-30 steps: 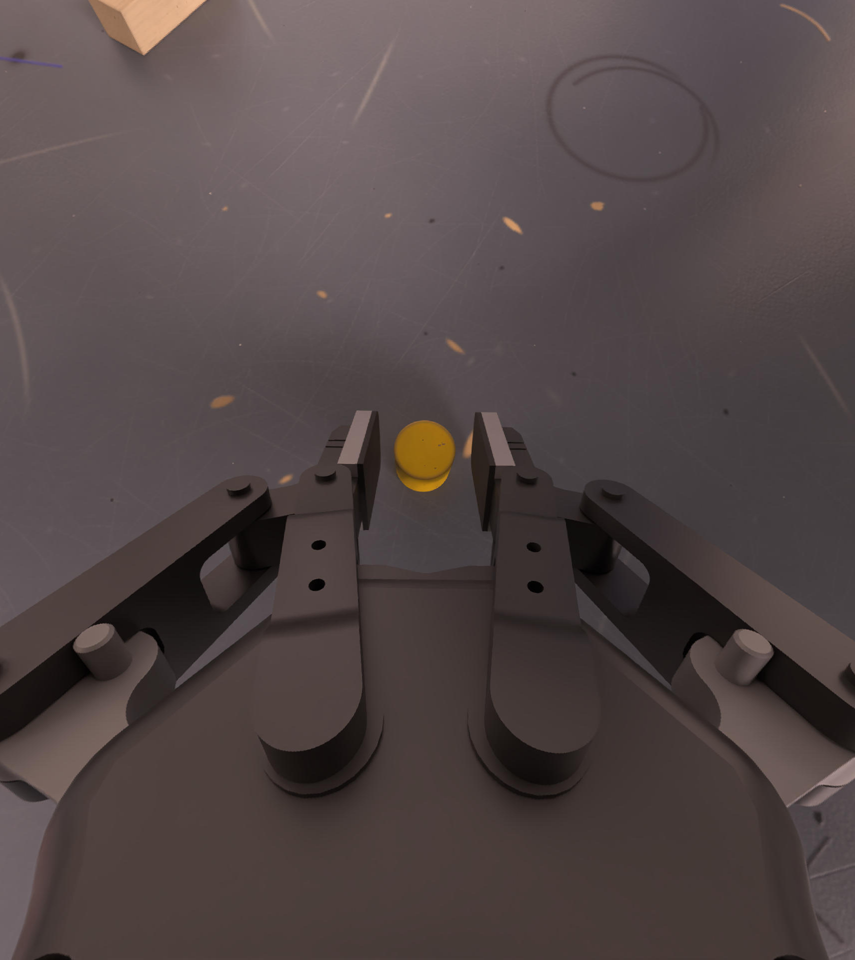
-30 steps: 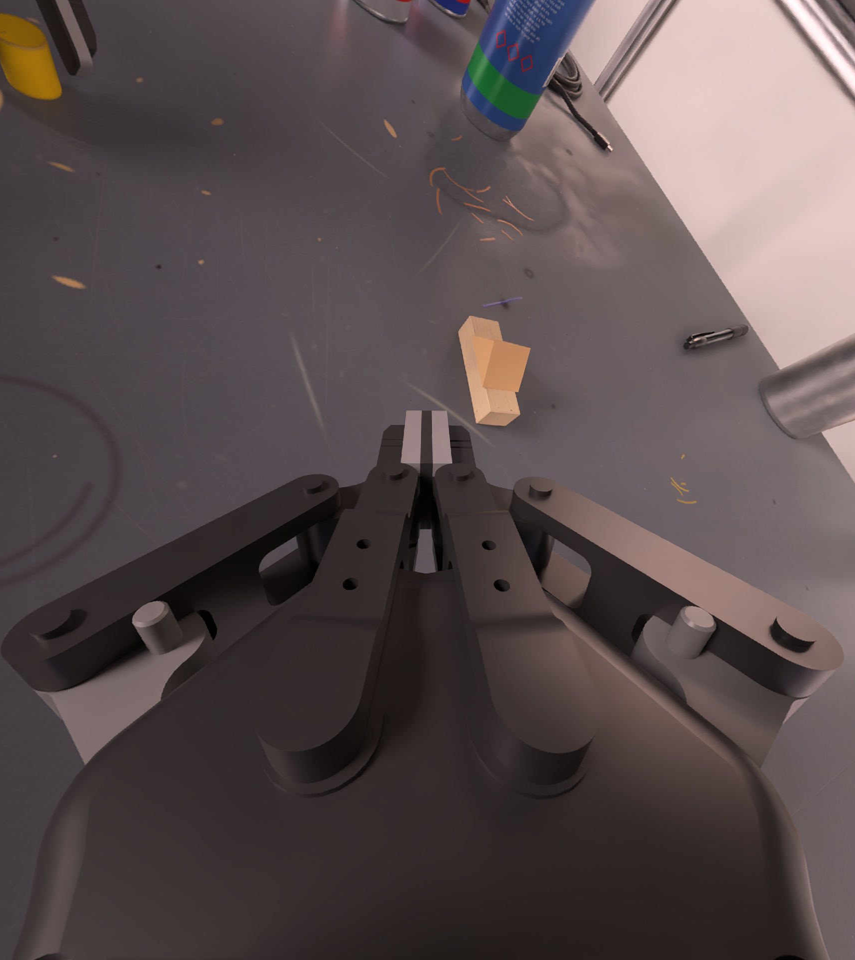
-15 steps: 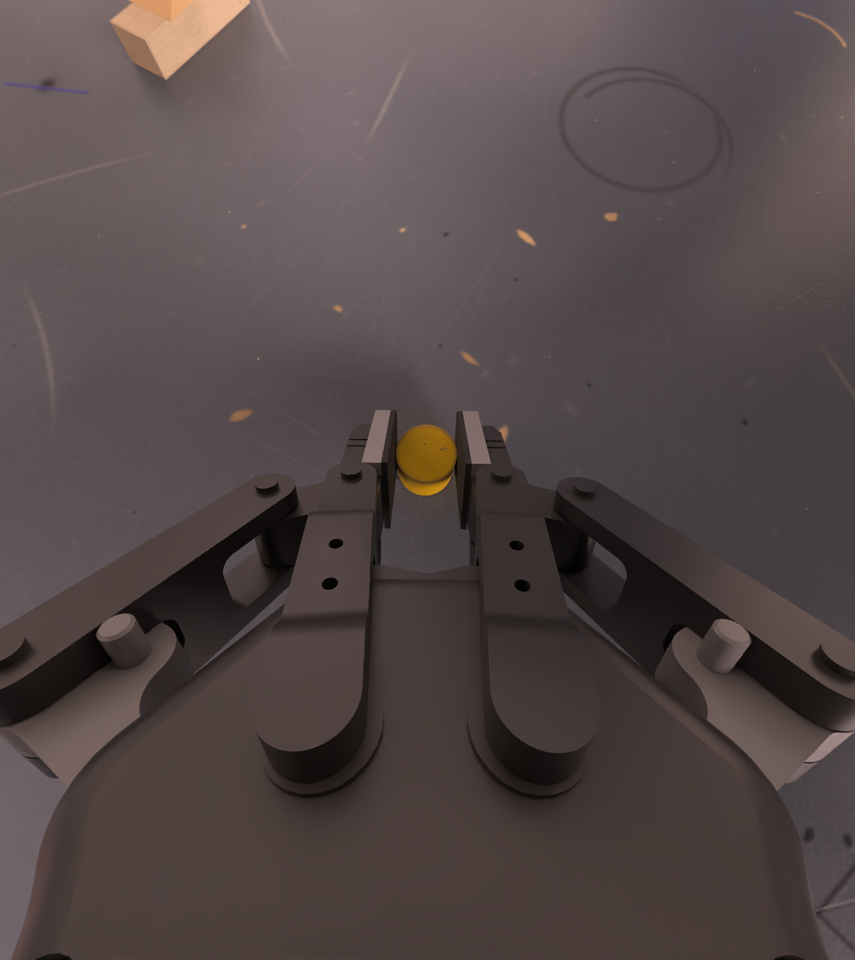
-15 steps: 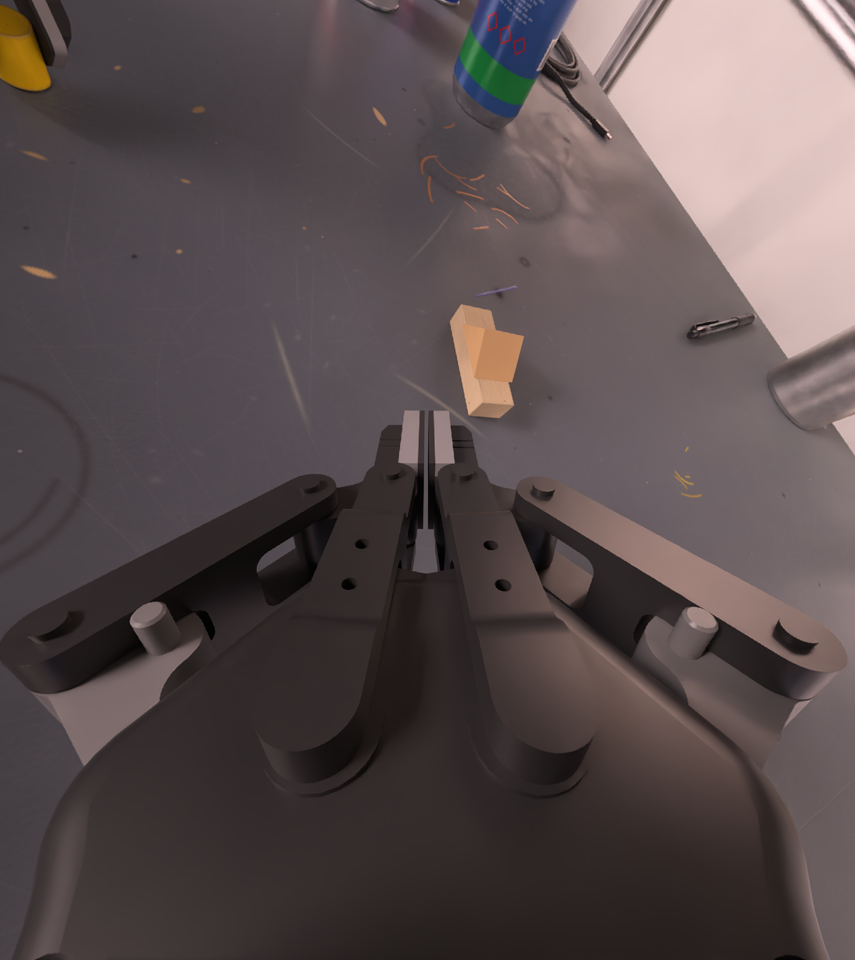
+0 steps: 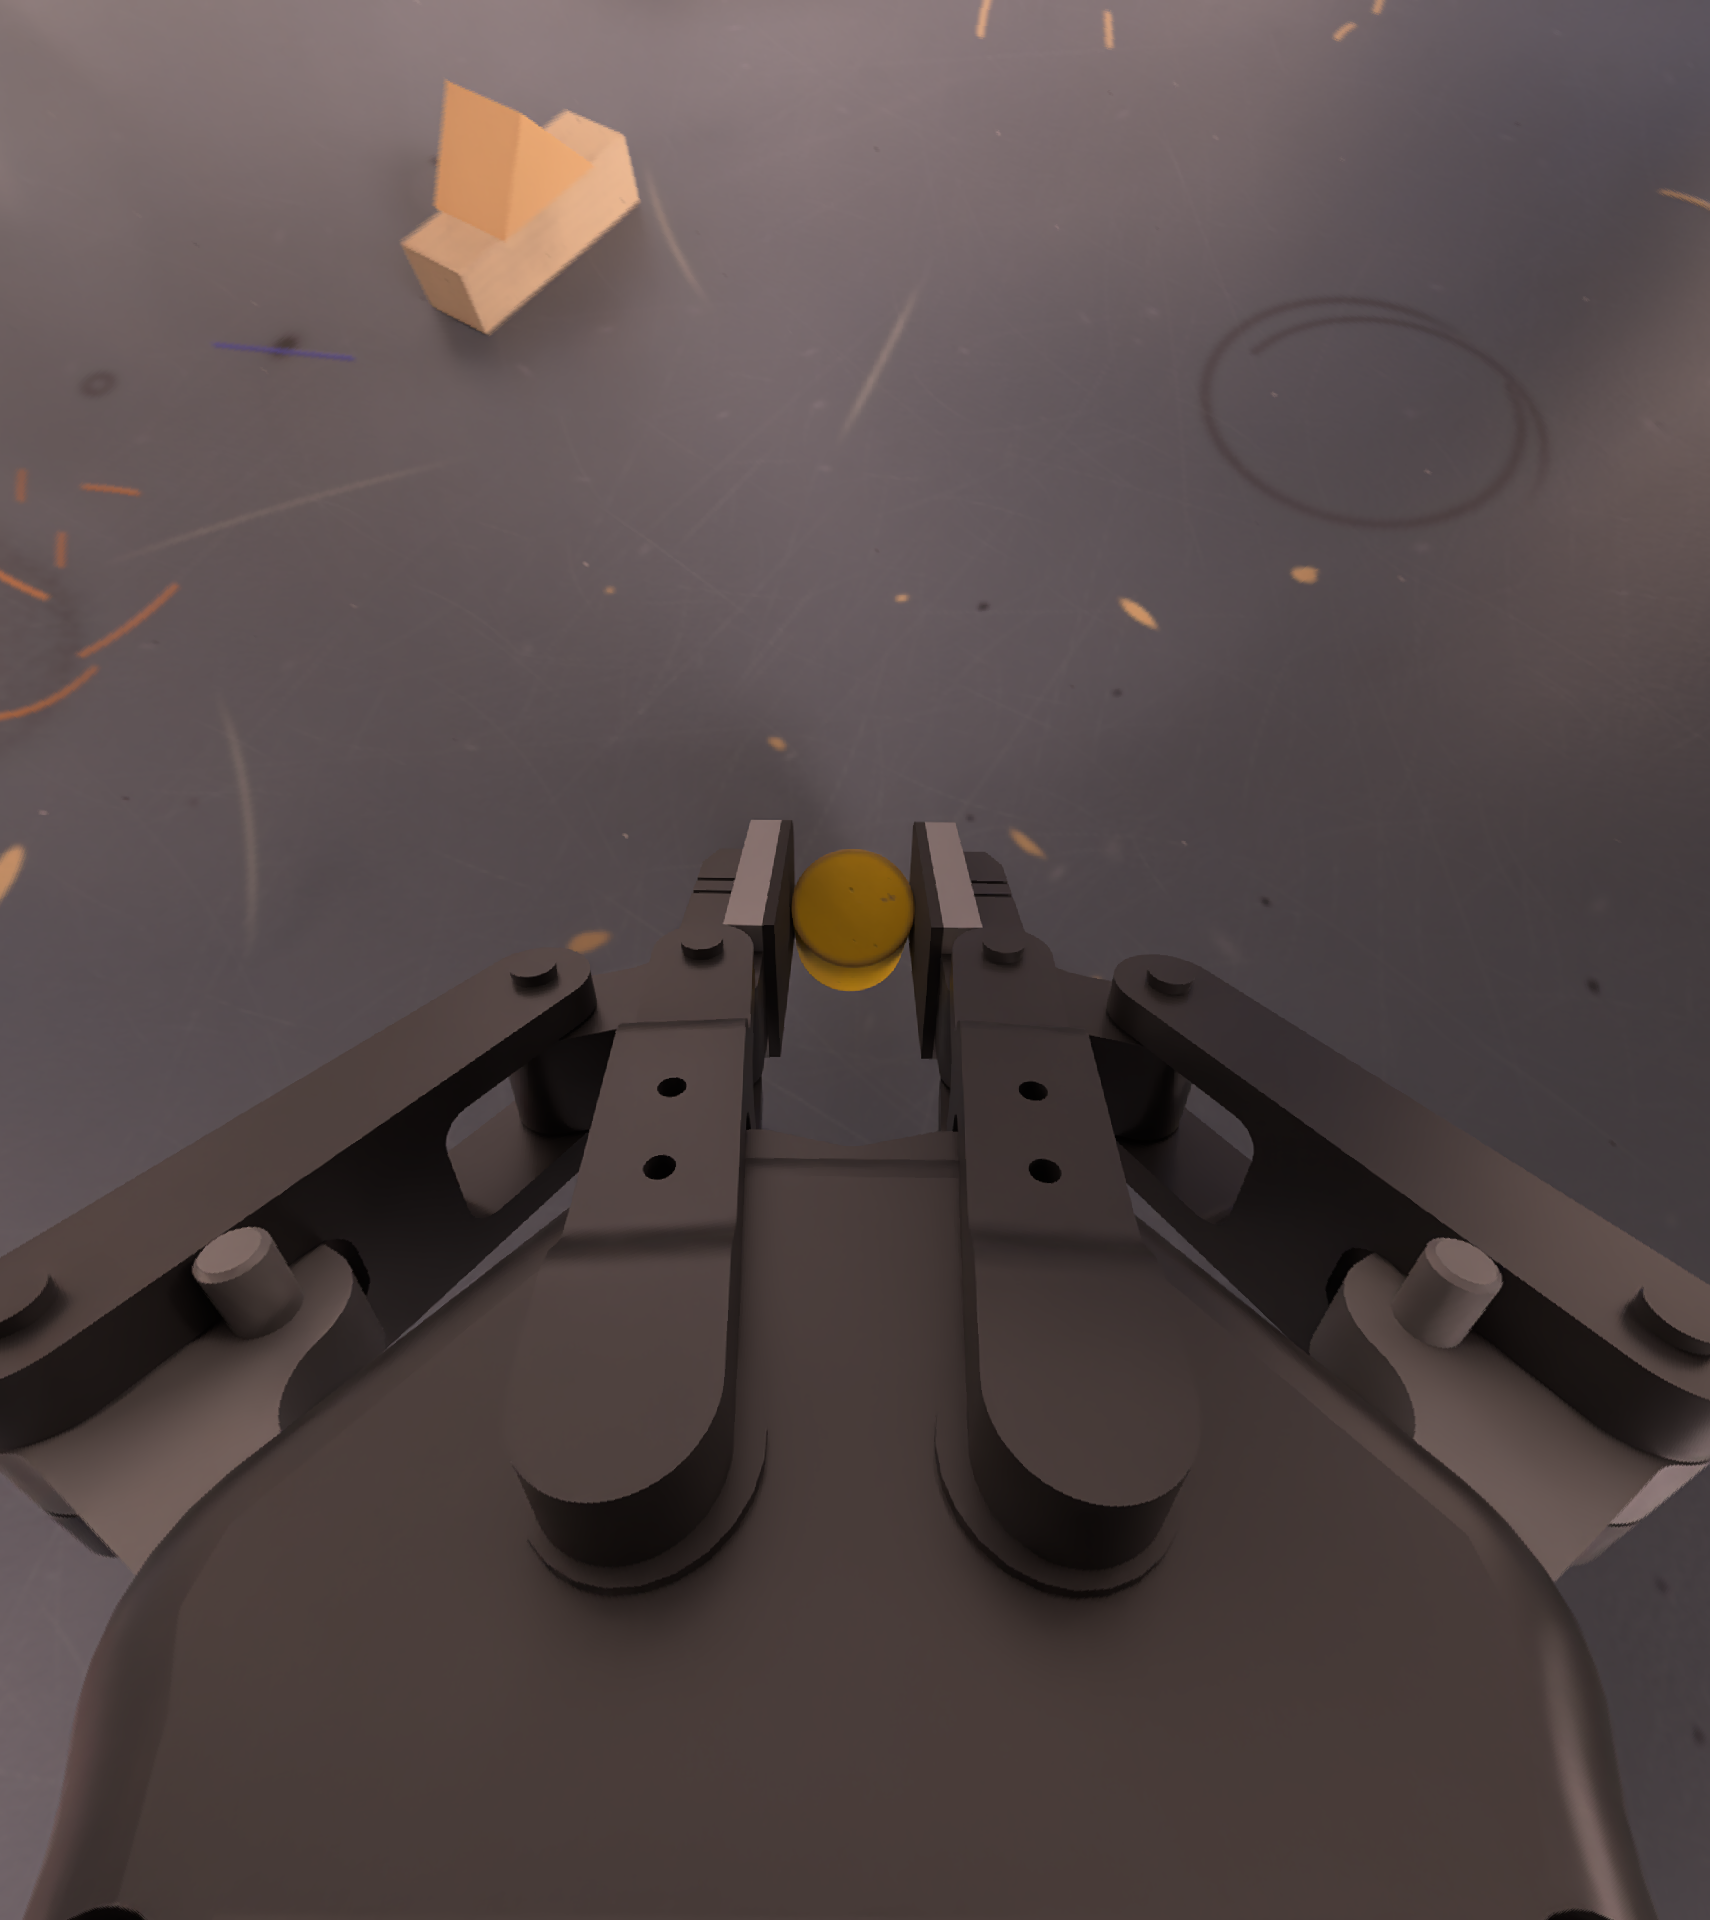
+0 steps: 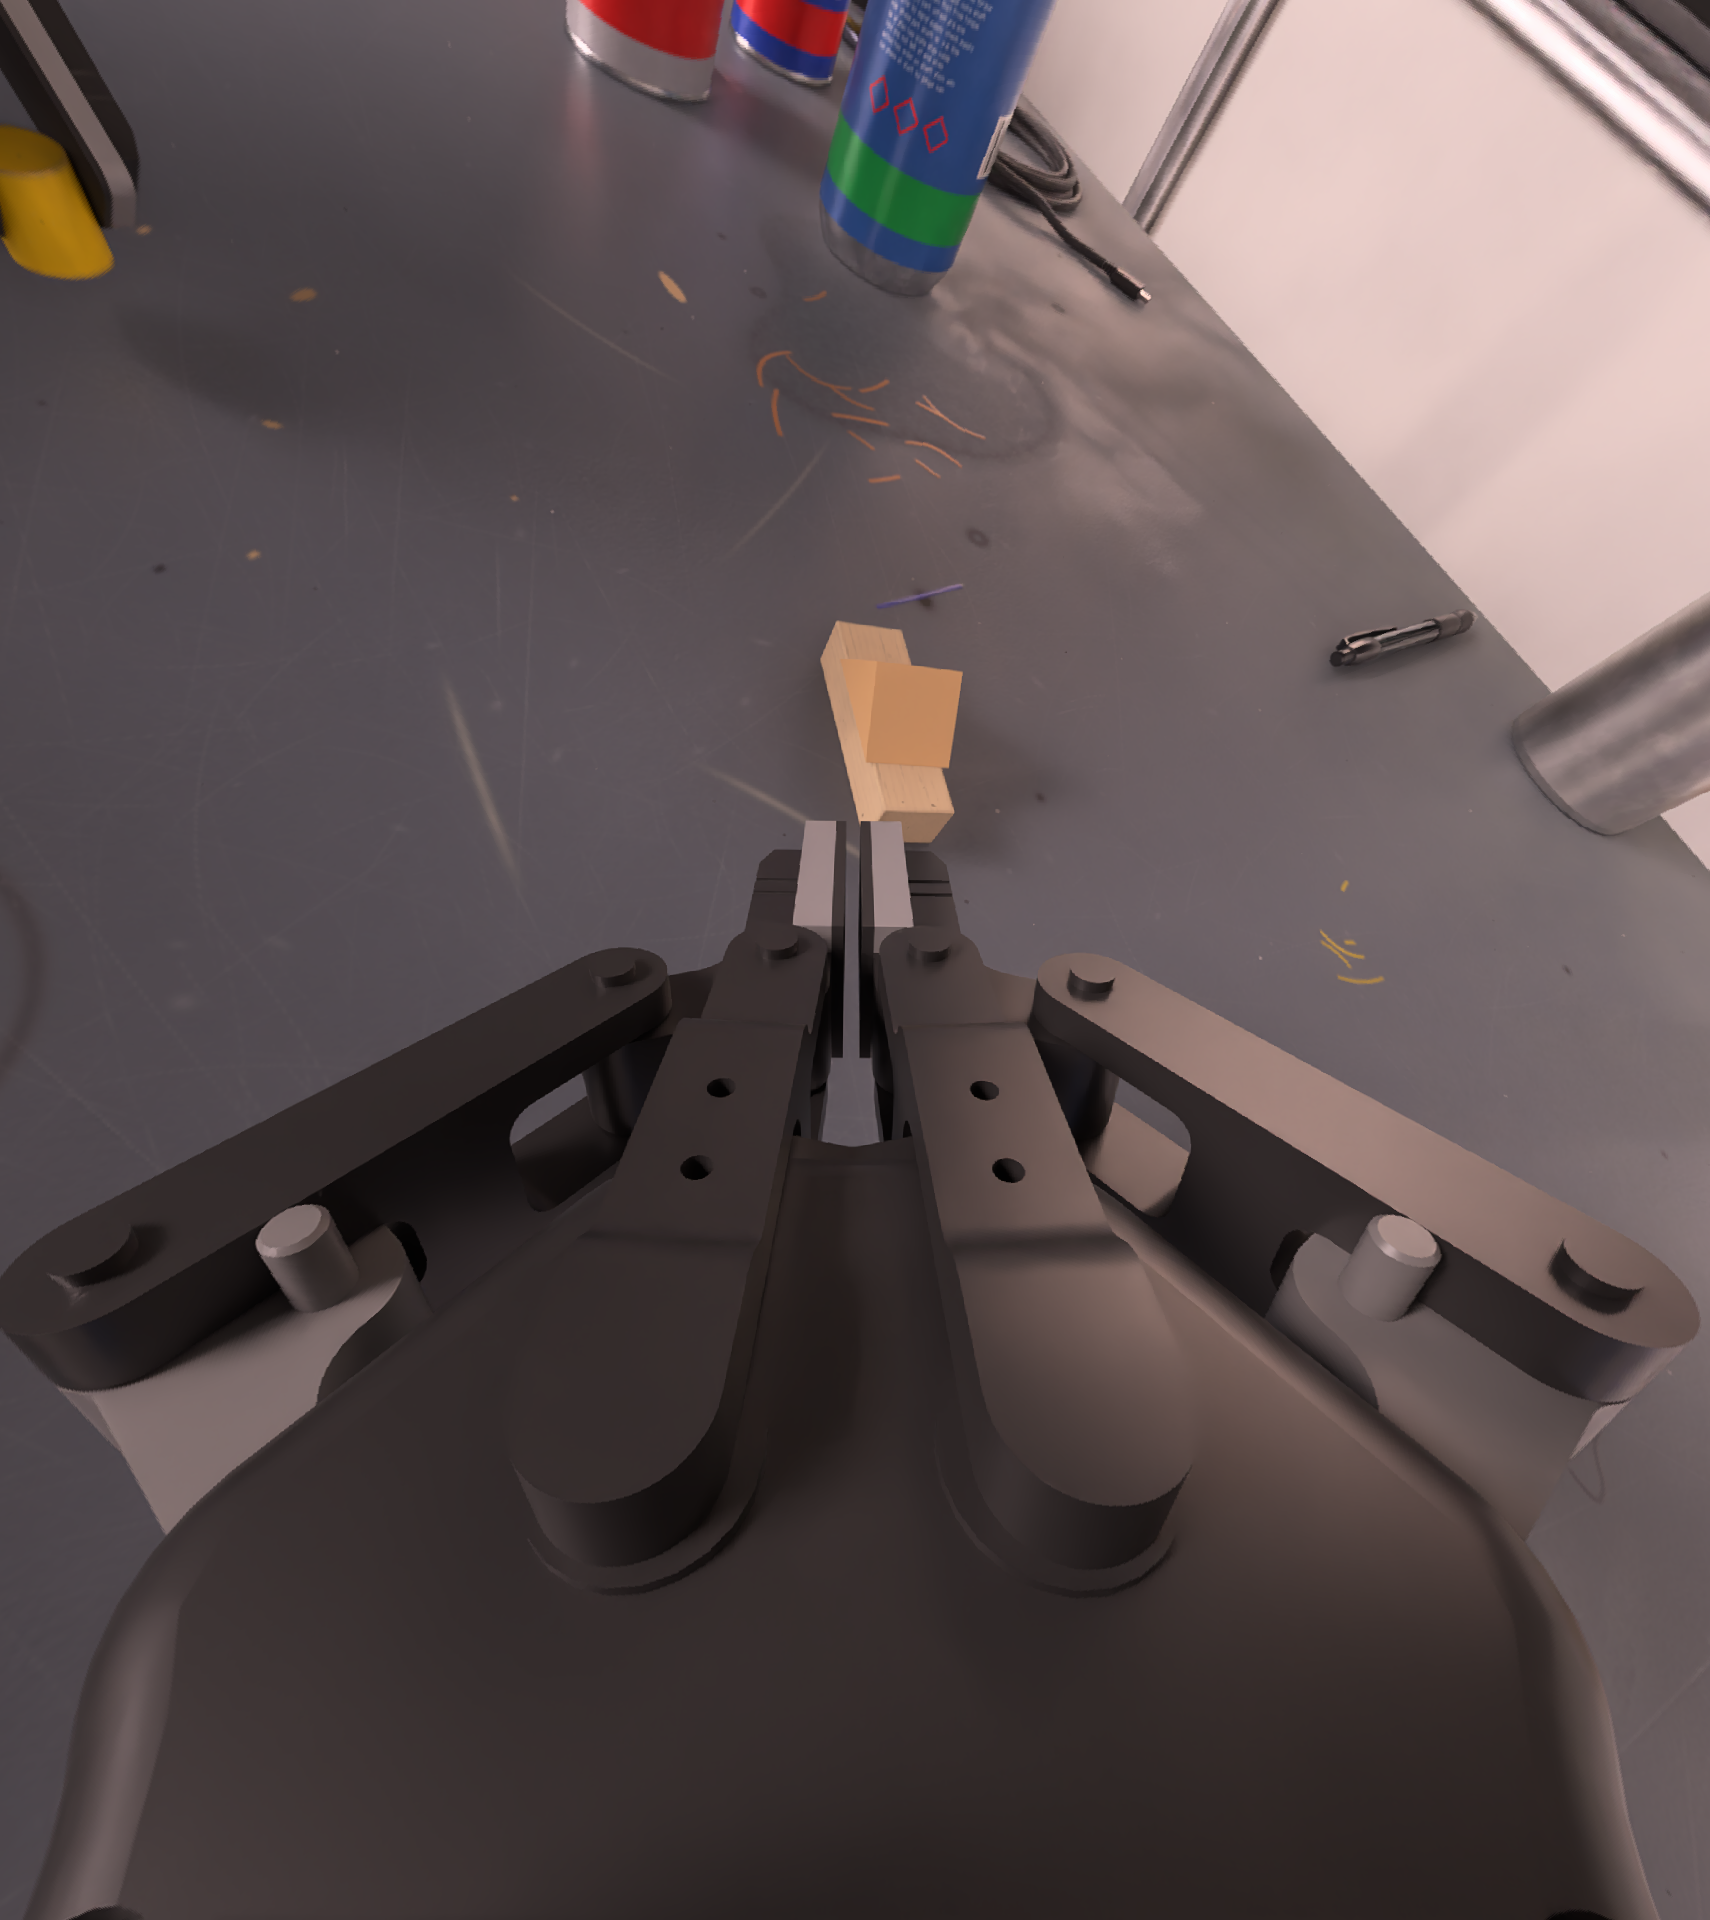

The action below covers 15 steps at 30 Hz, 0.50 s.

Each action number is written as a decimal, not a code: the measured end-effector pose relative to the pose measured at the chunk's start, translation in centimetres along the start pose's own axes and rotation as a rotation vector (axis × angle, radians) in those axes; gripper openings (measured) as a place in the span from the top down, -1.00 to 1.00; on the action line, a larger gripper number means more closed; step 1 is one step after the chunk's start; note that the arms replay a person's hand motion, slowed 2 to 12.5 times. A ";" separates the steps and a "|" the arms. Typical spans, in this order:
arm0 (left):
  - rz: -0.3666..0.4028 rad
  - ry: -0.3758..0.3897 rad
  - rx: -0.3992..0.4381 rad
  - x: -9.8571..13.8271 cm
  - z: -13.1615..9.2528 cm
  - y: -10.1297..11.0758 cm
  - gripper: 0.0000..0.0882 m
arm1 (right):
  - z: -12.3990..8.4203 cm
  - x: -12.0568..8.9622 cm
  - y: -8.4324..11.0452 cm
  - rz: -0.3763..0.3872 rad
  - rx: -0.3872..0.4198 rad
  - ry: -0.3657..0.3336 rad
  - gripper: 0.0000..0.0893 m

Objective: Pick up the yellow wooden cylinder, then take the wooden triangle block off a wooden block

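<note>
since a second ago the left gripper (image 5: 851,914) has closed its jaws from a wide gap onto the yellow wooden cylinder (image 5: 851,920) and lifted it; now it pinches the cylinder clear of the grey bench (image 5: 1142,727), near the far left corner in the right wrist view. the right gripper (image 6: 851,883) has its jaws pressed together, holding nothing, just short of the wooden block (image 6: 887,753), which lies toward the bench's right edge with the wooden triangle block (image 6: 911,715) on top. spray cans (image 6: 908,145) stand along the far edge; a pen (image 6: 1402,639) lies by the right edge.
</note>
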<state>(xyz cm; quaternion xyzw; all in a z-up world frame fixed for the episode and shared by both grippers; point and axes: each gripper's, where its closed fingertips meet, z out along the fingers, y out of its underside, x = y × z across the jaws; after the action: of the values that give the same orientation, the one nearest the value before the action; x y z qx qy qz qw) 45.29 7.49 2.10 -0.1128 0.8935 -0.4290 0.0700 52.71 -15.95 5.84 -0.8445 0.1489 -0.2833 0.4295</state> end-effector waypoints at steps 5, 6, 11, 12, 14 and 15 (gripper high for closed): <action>0.002 -0.076 0.031 -1.3 0.4 -1.0 0.54 | 0.4 0.4 -0.2 0.035 0.036 -0.021 0.83; -0.001 -0.094 0.035 -1.6 0.6 -1.1 0.54 | 0.5 0.5 -0.2 0.043 0.042 -0.028 0.77; -0.021 -0.200 0.036 -3.3 1.2 -1.8 0.54 | 1.0 0.4 -0.5 0.074 0.087 -0.073 0.54; -0.027 -0.222 0.032 -3.7 1.4 -1.9 0.54 | 1.2 0.4 -0.6 0.080 0.101 -0.081 0.51; -0.037 -0.263 0.022 -4.3 1.7 -2.0 0.54 | 1.4 0.5 -0.8 0.091 0.126 -0.096 0.44; -0.040 -0.283 0.016 -4.6 1.8 -2.1 0.54 | 1.6 0.5 -0.9 0.097 0.136 -0.103 0.40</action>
<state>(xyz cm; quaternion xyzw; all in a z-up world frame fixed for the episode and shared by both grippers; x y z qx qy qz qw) 50.39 6.05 2.70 -0.1894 0.8689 -0.4172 0.1874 54.07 -14.64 6.03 -0.8186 0.1477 -0.2278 0.5061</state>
